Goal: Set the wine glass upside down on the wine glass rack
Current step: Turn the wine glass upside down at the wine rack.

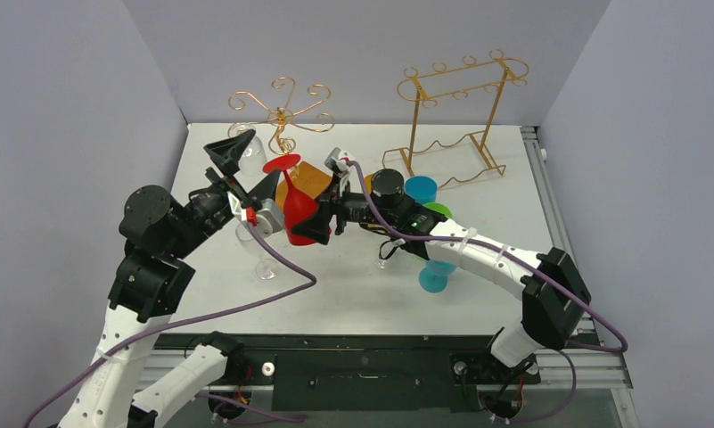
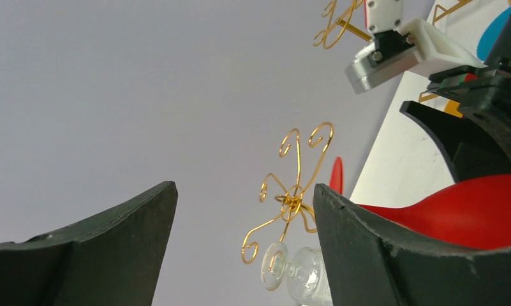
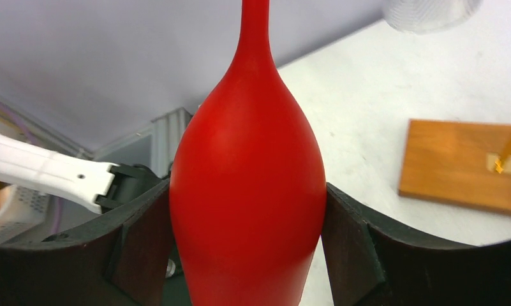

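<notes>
Grey walls close in a white table [image 1: 504,259]. Above it the right claw [image 3: 247,210] grips the bowl of the red wine glass [image 1: 299,212], which is held off the surface with its foot uppermost. The left claw [image 2: 243,191] stands wide apart at the glass's ten o'clock. The wine glass rack [image 1: 282,111] rises at twelve o'clock, just behind the glass. A taller wire frame [image 1: 455,120] stands at two o'clock.
</notes>
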Available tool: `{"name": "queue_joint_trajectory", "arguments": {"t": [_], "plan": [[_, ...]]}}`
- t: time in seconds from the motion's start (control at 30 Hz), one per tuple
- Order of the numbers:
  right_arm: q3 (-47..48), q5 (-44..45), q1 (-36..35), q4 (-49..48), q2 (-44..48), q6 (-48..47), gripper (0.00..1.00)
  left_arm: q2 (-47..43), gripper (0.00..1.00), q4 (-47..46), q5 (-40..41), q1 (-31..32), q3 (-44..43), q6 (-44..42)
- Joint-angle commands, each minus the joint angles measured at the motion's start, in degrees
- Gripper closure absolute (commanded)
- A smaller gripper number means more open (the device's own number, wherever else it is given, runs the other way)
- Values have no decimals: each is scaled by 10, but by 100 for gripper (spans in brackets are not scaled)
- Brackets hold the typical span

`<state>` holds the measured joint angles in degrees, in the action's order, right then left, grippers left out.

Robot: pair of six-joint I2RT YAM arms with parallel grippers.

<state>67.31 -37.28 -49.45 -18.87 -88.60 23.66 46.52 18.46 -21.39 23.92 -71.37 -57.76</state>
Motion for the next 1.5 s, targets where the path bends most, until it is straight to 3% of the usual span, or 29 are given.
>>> {"name": "queue_joint_trajectory", "arguments": {"t": [0.0,0.13,0.3,1.07,1.47], "plan": [[20,64,19,58,8,-71,49,-14,21,-52,13,2,-7,-5],[44,83,39,58,-10,-81,51,-15,5,-20,24,2,-15,-3],[63,89,54,23,-27,-75,52,-13,1,-2,48,2,-22,25],[165,126,58,-12,-153,-94,52,43,4,78,161,1,-120,308],[207,127,41,1,-192,-114,53,52,4,85,209,1,-129,325]]}}
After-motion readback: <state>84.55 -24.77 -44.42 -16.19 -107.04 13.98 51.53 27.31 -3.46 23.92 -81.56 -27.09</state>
